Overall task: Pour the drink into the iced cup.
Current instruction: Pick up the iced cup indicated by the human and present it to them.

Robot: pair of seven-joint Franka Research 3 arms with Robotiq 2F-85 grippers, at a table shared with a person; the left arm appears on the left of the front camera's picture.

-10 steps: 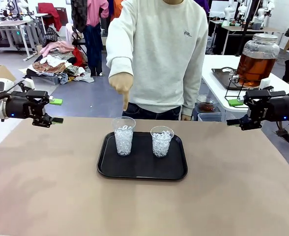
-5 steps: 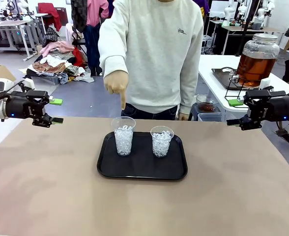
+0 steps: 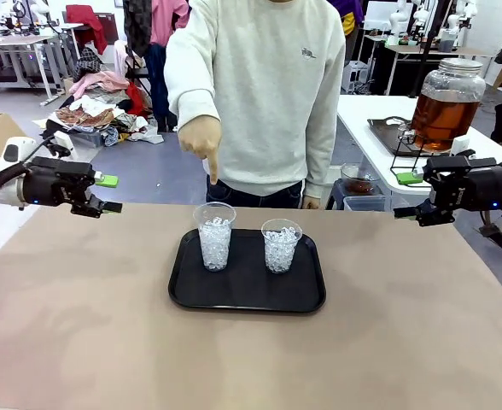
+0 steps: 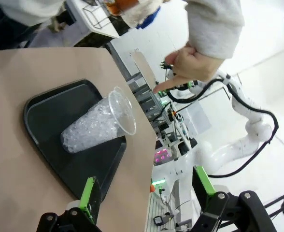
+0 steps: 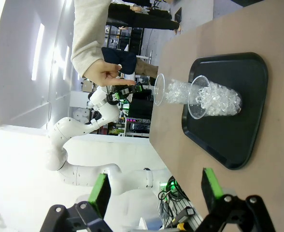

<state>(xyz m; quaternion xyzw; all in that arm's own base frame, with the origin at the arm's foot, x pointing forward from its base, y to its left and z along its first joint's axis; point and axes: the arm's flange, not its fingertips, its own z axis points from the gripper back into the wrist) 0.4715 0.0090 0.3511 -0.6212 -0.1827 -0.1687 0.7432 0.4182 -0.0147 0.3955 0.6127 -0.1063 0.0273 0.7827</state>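
Observation:
Two clear plastic cups full of ice stand on a black tray (image 3: 247, 303). The person's hand (image 3: 201, 138) points a finger straight down above the left iced cup (image 3: 215, 237); the right cup (image 3: 281, 246) is beside it. My left gripper (image 3: 107, 194) hovers open above the table's far left edge, well left of the tray. My right gripper (image 3: 406, 196) hangs open past the far right edge. The left wrist view has one iced cup (image 4: 96, 125) and the pointing hand (image 4: 190, 65) beyond my open fingers (image 4: 89, 193). The right wrist view shows both cups (image 5: 173, 92) (image 5: 214, 99). The drink is in the glass jar at the back right.
A big round glass jar (image 3: 446, 102) of amber-brown liquid stands on a white side table at the back right, behind my right gripper. The person stands at the far edge, just behind the tray. Brown tabletop lies open in front of and on both sides of the tray.
My left gripper has moved right, toward the tray. The person has shifted a little to the left, the pointing hand rising slightly. The right arm has not moved.

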